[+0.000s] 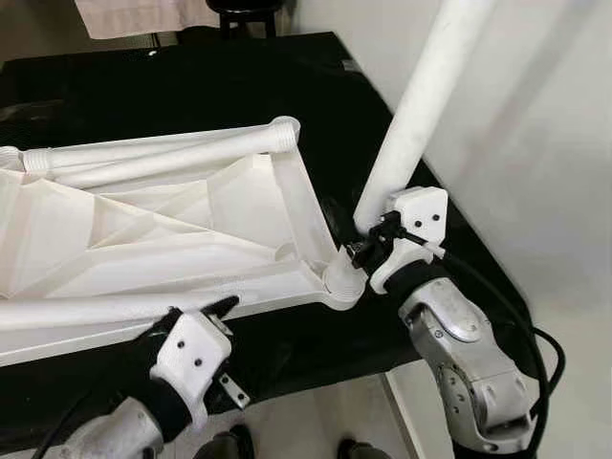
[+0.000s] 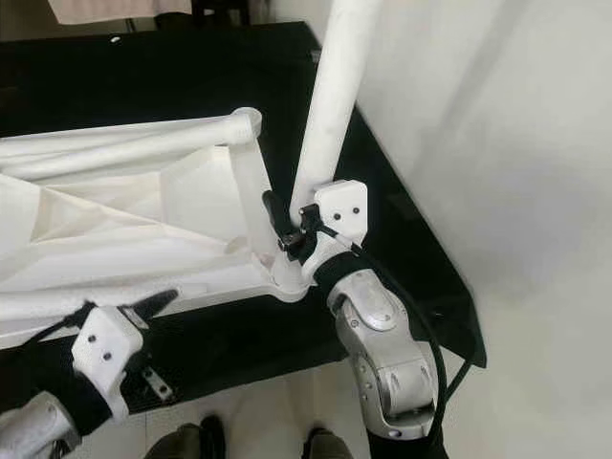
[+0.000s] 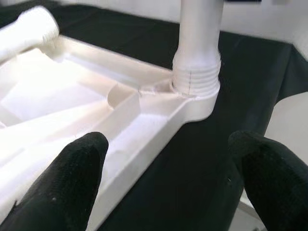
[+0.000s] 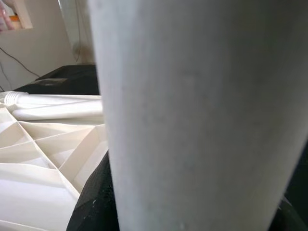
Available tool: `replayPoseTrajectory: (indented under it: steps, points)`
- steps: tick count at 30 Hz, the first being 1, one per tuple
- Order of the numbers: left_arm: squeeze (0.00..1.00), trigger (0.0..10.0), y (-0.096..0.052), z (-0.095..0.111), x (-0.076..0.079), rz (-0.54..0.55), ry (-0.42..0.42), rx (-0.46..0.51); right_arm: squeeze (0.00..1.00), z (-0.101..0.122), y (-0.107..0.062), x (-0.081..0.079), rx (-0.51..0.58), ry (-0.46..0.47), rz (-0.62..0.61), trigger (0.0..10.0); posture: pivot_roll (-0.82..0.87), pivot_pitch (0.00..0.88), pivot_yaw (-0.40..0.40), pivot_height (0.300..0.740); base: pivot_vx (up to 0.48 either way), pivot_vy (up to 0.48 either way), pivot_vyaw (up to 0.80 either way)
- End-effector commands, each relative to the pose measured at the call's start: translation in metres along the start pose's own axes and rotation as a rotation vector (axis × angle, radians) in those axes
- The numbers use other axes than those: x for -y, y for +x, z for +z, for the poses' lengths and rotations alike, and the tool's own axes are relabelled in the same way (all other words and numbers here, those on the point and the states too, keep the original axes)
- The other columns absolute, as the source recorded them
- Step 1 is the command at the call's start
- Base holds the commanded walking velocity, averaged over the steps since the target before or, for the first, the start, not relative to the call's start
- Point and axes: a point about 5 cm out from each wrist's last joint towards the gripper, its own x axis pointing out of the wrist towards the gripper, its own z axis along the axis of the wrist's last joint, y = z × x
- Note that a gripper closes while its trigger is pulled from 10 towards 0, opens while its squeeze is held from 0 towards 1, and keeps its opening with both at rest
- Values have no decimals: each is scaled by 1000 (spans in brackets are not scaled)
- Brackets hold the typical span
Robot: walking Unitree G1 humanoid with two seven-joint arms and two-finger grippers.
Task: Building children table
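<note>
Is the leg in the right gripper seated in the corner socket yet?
Not yet: the leg stands upright, threaded end still showing above the tabletop's corner socket.

Both eye views look steeply down from the head onto the black desk (image 1: 316, 105), sharing the white tabletop (image 1: 182, 229) corner. The left wrist view faces that corner from close by (between its own fingers (image 3: 72, 178)); the right wrist view sits almost against the upright leg (image 4: 202, 110).

No legible txt, labels, brand marks or nos. anywhere. The white tabletop (image 1: 191, 229), the leg (image 1: 421, 115) and the black counter (image 1: 316, 86) all look plain, w/ no print or signs.
</note>
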Motion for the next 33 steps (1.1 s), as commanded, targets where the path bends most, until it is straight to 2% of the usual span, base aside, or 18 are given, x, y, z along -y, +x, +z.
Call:
replayPoseTrajectory:
  steps: [1, 2, 3, 4, 5, 6, 7, 8, 11, 12, 14, 16, 20, 21, 22, 26, 29, 33]
  points:
    - [0, 10000, 0, -5, -1, -7, -23, -23, 0, -24, -1, 2, -119, 36, 66, 10000, -225, 212, -35, 740, 0, 0, 0]
    - [0, 10000, 0, -7, 3, -31, -34, -37, 0, -11, 5, -2, -63, 29, 194, 10000, -226, 212, -32, 740, 0, 0, 0]
    - [0, 10000, 0, -7, 3, -31, -34, -37, 0, -11, 5, -2, -63, 29, 194, 10000, -226, 212, -32, 740, 0, 0, 0]
    - [0, 10000, -2, -15, 16, -99, -70, -76, 0, 10, 9, -4, -4, 12, 413, 10000, -228, 214, -30, 740, 0, 0, 0]
    - [0, 10000, -2, -15, 16, -99, -70, -76, 0, 10, 9, -4, -4, 12, 413, 10000, -228, 214, -30, 740, 0, 0, 0]
    - [0, 10000, -3, -17, 21, -122, -85, -89, 0, 15, 10, -2, 7, 5, 465, 10000, -228, 214, -30, 740, 0, 0, 0]
    - [0, 10000, -4, -21, 29, -162, -107, -107, 0, 20, 8, -1, 15, -27, 575, 10000, -230, 213, -30, 740, 0, 0, 0]
    - [0, 10000, -4, -21, 29, -162, -107, -107, 0, 20, 8, -1, 15, -27, 575, 10000, -230, 213, -30, 740, 0, 0, 0]
    - [0, 10000, -10, -29, 49, -251, -136, -156, 0, 28, -6, 3, -14, -85, 865, 10000, -224, 216, -36, 740, 0, 0, 0]
    - [0, 10000, -10, -29, 49, -251, -136, -156, 0, 28, -6, 3, -14, -85, 865, 10000, -224, 216, -36, 740, 0, 0, 0]
    - [0, 10000, -11, -30, 48, -209, -159, -157, 0, 31, -9, 9, -37, -48, 982, 10000, -227, 227, -33, 740, 0, 0, 0]
    - [0, 10000, -11, -30, 48, -209, -159, -157, 0, 31, -9, 9, -37, -48, 982, 10000, -227, 227, -33, 740, 0, 0, 0]
    - [0, 10000, -12, -34, 36, -94, -151, -163, 0, 45, 4, 14, 9, 34, 1133, 10000, -215, 243, -28, 740, 0, 0, 0]
    - [0, 10000, -12, -34, 36, -94, -151, -163, 0, 45, 4, 14, 9, 34, 1133, 10000, -215, 243, -28, 740, 0, 0, 0]
    - [0, 10000, -13, -34, 34, -57, -132, -164, 0, 45, 7, 13, 10, 32, 1184, 10000, -210, 247, -24, 740, 0, 0, 0]
    - [0, 10000, -13, -34, 32, -37, -120, -166, 0, 43, 11, 11, 6, 12, 1201, 10000, -204, 259, -22, 740, 0, 0, 0]
    - [0, 10000, -17, -33, 22, 42, -74, -168, 0, 45, 25, 3, 33, 17, 1263, 10000, -192, 284, -10, 740, 0, 0, 0]
    - [0, 10000, -18, -31, 23, 38, -71, -165, 0, 47, 30, -1, 45, 35, 1308, 10000, -179, 301, -8, 740, 0, 0, 0]
